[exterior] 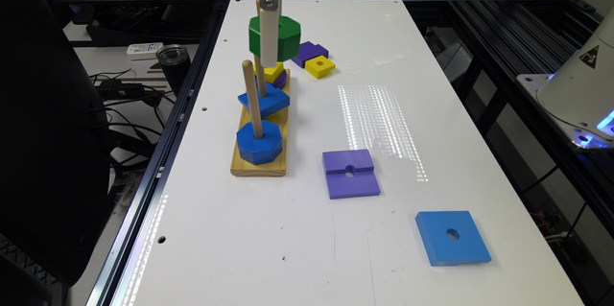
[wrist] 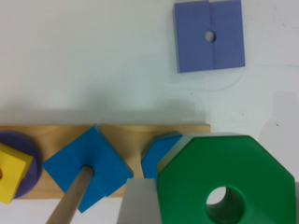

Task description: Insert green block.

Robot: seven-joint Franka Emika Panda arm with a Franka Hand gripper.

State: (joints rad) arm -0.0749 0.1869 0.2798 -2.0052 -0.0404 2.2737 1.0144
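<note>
gripper point(exterior: 269, 32) clamped on green block point(exterior: 283, 37), held in air above wooden peg base point(exterior: 259, 164) near tabletop's long edge. wrist view: block's hole point(wrist: 225, 201) sits off to lower right of blue octagon point(wrist: 161, 154), and can't see peg tip through hole, so alignment is a guess. risk: hole off-centre, block lands on peg point(exterior: 253, 100) top, jams or tilts, maybe shoves base sideways
</note>
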